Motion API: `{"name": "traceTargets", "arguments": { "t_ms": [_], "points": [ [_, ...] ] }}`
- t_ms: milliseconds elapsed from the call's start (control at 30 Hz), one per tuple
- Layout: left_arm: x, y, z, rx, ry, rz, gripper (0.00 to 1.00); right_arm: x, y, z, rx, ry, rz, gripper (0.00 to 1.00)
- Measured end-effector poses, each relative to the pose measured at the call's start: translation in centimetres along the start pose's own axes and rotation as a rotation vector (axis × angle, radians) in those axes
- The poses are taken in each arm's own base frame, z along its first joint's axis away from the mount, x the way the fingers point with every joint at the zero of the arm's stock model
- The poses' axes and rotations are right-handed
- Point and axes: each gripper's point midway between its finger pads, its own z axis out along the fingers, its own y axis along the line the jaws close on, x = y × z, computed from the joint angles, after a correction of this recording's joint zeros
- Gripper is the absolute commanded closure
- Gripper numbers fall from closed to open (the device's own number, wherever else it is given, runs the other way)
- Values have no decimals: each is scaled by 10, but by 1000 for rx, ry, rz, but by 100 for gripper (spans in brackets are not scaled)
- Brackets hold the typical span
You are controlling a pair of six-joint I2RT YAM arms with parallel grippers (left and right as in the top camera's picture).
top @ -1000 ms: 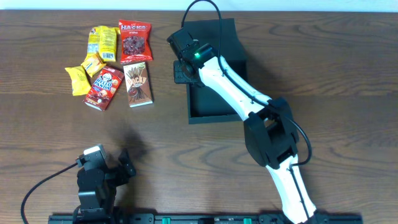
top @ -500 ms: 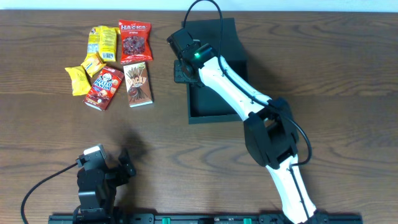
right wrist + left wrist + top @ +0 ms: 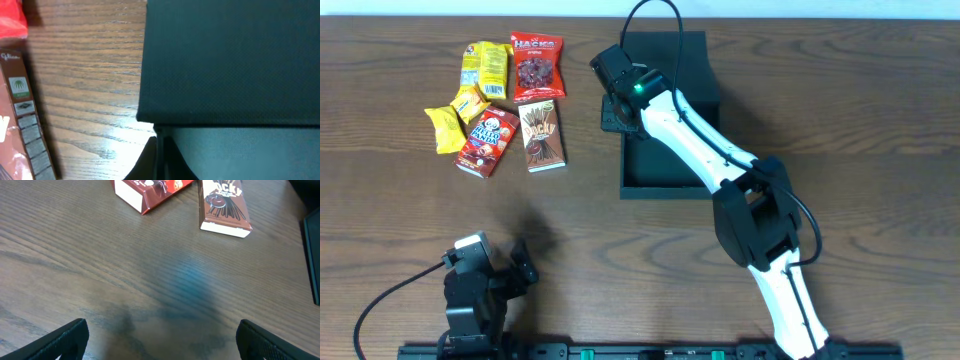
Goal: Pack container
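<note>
The black container [image 3: 660, 172] lies open right of the table's middle, its flap lid [image 3: 685, 50] on the far side. My right gripper [image 3: 617, 112] is at the container's left wall. In the right wrist view the gripper [image 3: 159, 155] is shut on that thin wall, one finger inside above the container's floor [image 3: 240, 150] and one outside. My left gripper [image 3: 520, 268] hovers near the front edge, far from the container. In the left wrist view it [image 3: 162, 345] stands wide open over bare wood, nothing between its fingers.
Snack packets lie in a cluster at the back left: a Pocky box [image 3: 542, 137], a red box [image 3: 487, 140], a red bag [image 3: 537, 65] and yellow packets [image 3: 483, 68]. The Pocky box [image 3: 225, 205] lies ahead of the left gripper and shows at the edge [image 3: 22, 115] of the right wrist view.
The container has turned slightly and now lies squarer to the table, moved by my right gripper on its left wall. The left arm has not moved.
</note>
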Motion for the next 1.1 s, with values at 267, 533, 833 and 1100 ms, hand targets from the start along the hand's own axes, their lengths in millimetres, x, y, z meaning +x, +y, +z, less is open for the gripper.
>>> {"name": "traceTargets", "arguments": {
  "t_ms": [267,533,833,1100],
  "points": [
    [0,0,0,0,0,0,5,1,2,-6,-17,21,-121,1],
    [0,0,0,0,0,0,5,-87,22,-136,-140,-255,-380,1],
    [0,0,0,0,0,0,5,-186,-77,-338,-24,-739,-515,1],
    [0,0,0,0,0,0,5,-222,-198,-292,55,-642,-399,1]
  ]
}}
